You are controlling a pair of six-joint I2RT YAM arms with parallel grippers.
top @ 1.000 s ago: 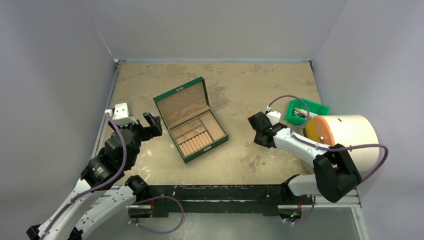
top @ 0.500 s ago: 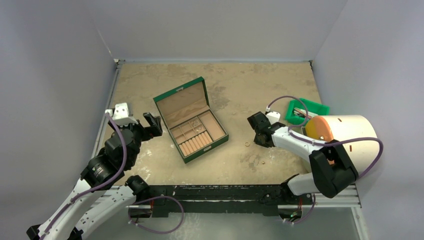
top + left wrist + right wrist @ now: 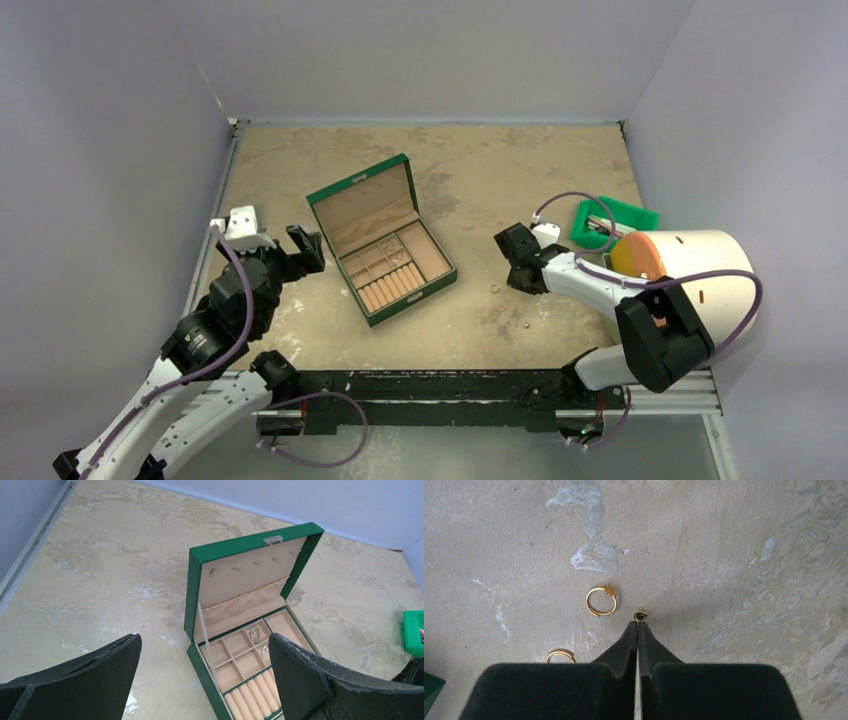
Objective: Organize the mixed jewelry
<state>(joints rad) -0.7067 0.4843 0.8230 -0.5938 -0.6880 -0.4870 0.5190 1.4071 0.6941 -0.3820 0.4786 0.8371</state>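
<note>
The open green box (image 3: 392, 302) stands mid-table, with silver pieces (image 3: 255, 632) in its tan compartments. My left gripper (image 3: 300, 245) hovers open to its left, the box (image 3: 192, 600) showing between its wide-spread fingers (image 3: 204, 639). My right gripper (image 3: 514, 268) points down at the table right of the box. In the right wrist view it (image 3: 638, 622) is shut, with a tiny gold stud (image 3: 640, 615) sticking out from between the fingertips. A gold ring (image 3: 601, 601) lies just left of the tips on the table. Another gold ring (image 3: 559, 655) is half hidden behind the left finger.
A green tray (image 3: 612, 222) and a white drum with an orange face (image 3: 690, 265) sit at the right edge behind my right arm. In the top view only one ring shows between the box and the right arm. Grey walls enclose the table.
My right gripper has closed from partly open to shut at the stud, and its arm has shifted slightly. The left arm and the box have not moved.
</note>
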